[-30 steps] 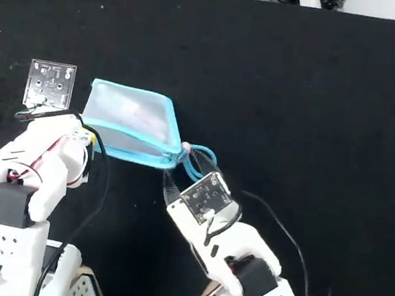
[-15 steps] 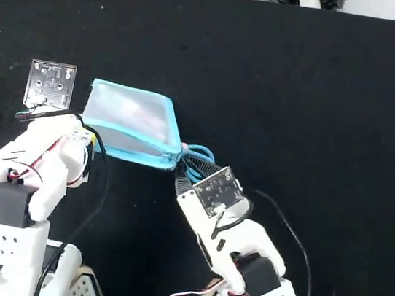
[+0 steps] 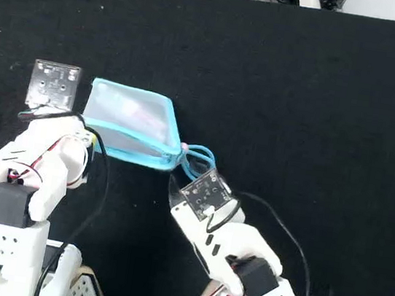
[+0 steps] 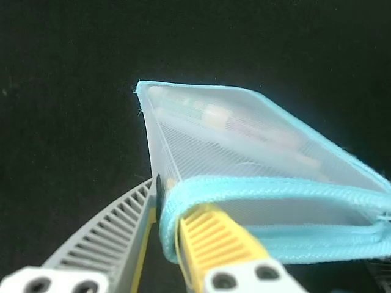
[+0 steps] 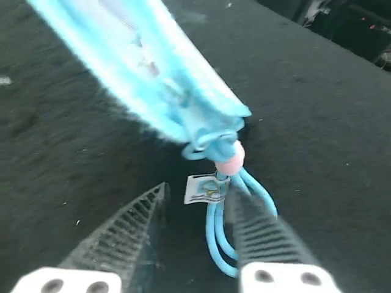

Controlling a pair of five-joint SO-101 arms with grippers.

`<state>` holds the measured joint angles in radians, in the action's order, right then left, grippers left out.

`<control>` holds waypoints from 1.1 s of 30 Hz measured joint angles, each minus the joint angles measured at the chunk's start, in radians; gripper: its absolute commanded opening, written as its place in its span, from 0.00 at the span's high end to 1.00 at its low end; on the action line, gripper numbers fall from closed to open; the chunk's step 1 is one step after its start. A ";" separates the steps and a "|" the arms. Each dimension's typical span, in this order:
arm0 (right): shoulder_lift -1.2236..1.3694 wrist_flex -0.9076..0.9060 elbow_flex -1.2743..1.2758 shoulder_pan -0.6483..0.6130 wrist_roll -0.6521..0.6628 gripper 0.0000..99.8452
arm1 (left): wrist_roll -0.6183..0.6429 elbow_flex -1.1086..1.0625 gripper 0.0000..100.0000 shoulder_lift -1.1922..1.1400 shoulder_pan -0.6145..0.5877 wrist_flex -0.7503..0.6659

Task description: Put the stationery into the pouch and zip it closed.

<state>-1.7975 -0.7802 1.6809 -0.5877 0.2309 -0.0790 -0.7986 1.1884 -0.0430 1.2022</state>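
Black table (image 3: 322, 99) under both arms. We log the blue-trimmed mesh pouch (image 3: 131, 120) left of centre, with stationery (image 4: 214, 116) showing through the mesh. The left gripper (image 4: 168, 226) pinches the pouch's near corner, blue trim caught between its fingers. The right gripper (image 5: 198, 192) sits at the pouch's other near corner, fingers spread, with the blue cord loop (image 5: 217, 238) lying between them. We see a pink bead (image 5: 230, 162) on the cord at the pouch's end and a small tag (image 5: 204, 189) just beside it.

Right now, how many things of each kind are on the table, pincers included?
Pouch: 1
Pull cord: 1
Pink bead: 1
Pincers: 2 (left pincer, right pincer)
Total: 5
Stationery inside the pouch: too blurred to count.
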 measured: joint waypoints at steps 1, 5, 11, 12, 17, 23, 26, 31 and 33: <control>0.000 0.000 0.000 -0.002 0.000 0.78 | -0.043 0.000 0.97 0.000 0.000 0.000; 0.000 0.000 0.000 -0.002 -0.002 0.80 | -0.161 0.000 0.97 0.000 -0.028 0.000; 0.000 0.066 0.000 -0.020 -0.029 0.80 | -0.114 0.011 0.97 0.000 -0.034 0.000; 0.000 0.075 0.000 -0.038 -0.032 0.80 | -0.100 0.015 0.97 0.000 -0.031 0.000; 0.000 0.078 0.000 -0.095 -0.035 0.80 | -0.081 0.046 0.97 0.002 0.081 0.037; 0.000 0.075 0.000 -0.098 -0.035 0.90 | -0.078 0.101 0.97 0.002 0.127 0.109; 0.000 0.034 -0.026 -0.097 -0.034 0.98 | -0.078 0.104 0.97 0.002 0.092 0.109; 0.000 -0.052 -0.104 -0.078 -0.035 0.85 | -0.075 0.104 0.97 0.002 -0.011 0.106; -0.002 -0.091 -0.127 -0.072 -0.040 0.84 | -0.075 0.104 0.97 0.002 -0.018 0.106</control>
<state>-1.7990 -0.8707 1.5535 -0.6598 0.1910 -0.1542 -0.6943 1.1899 -0.0614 1.3080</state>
